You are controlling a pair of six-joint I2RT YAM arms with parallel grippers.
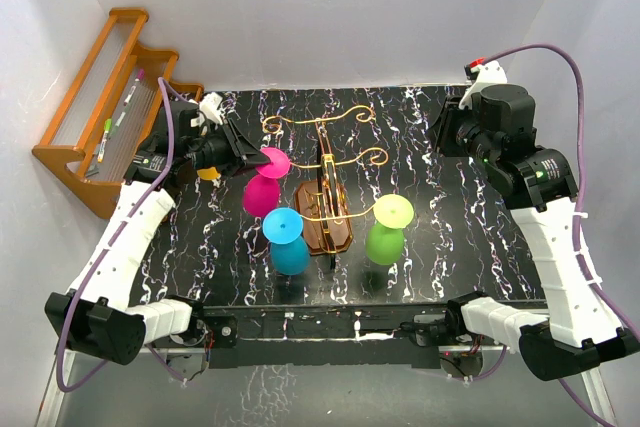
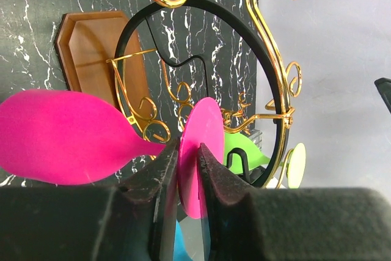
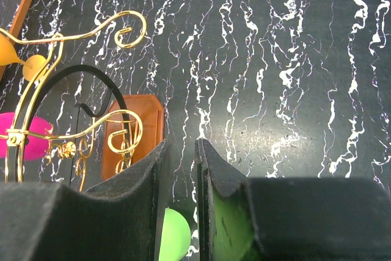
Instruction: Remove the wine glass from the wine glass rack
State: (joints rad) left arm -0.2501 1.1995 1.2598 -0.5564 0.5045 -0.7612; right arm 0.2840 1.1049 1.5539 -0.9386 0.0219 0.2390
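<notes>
The wine glass rack (image 1: 323, 219) stands mid-table, with a brown wooden base and gold wire arms (image 1: 345, 119). A pink wine glass (image 1: 261, 192) hangs tilted at its left side, bowl down. My left gripper (image 1: 256, 153) is shut on the glass's pink foot disc (image 2: 201, 132); the bowl (image 2: 61, 136) lies left of the fingers. A curled wire end (image 2: 153, 129) sits close by the stem; I cannot tell whether they touch. A blue glass (image 1: 289, 243) and a green glass (image 1: 386, 231) hang at the front. My right gripper (image 1: 438, 133) is part open and empty at the back right, also in its wrist view (image 3: 182, 145).
A stepped orange-brown wooden shelf (image 1: 100, 117) holding pens stands at the back left. A small orange object (image 1: 208, 174) shows under my left arm. White walls close off the back and sides. The rack's base (image 3: 131, 132) and a gold curl (image 3: 125, 142) lie left of my right fingers.
</notes>
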